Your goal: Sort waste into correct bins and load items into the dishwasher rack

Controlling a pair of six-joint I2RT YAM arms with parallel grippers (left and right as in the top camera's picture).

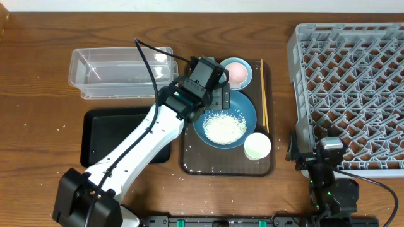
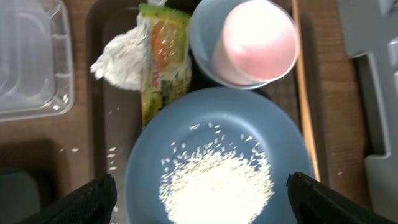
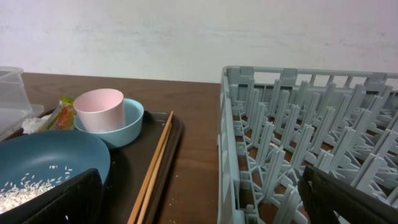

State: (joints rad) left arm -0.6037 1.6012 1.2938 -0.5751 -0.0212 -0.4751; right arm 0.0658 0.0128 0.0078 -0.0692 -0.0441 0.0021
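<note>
The left gripper point(image 2: 200, 186) hovers over the brown serving tray point(image 1: 202, 161) with its jaws spread wide and empty, judged ready to drop onto a piece of waste; straight beneath it lies the heap of rice point(image 2: 217, 183) in the large blue bowl point(image 2: 249, 118); just past the bowl's far rim the yellow-green snack wrapper point(image 2: 163, 59) lies flat, touching that rim, with the crumpled white tissue point(image 2: 121, 56) against its left side, so both sit ahead of the fingers, not between them; to their right a pink cup point(image 2: 258, 40) stands in the small light-blue bowl point(image 2: 208, 43), and the wooden chopsticks point(image 2: 305, 93) run along the tray's right edge; the clear tub point(image 1: 120, 69) and black tray point(image 1: 120, 135) sit just left, near for short drops; farther off, the right gripper point(image 3: 199, 186) rests wide open and empty beside the grey dishwasher rack point(image 3: 298, 143), likely placed for loading dishes.
</note>
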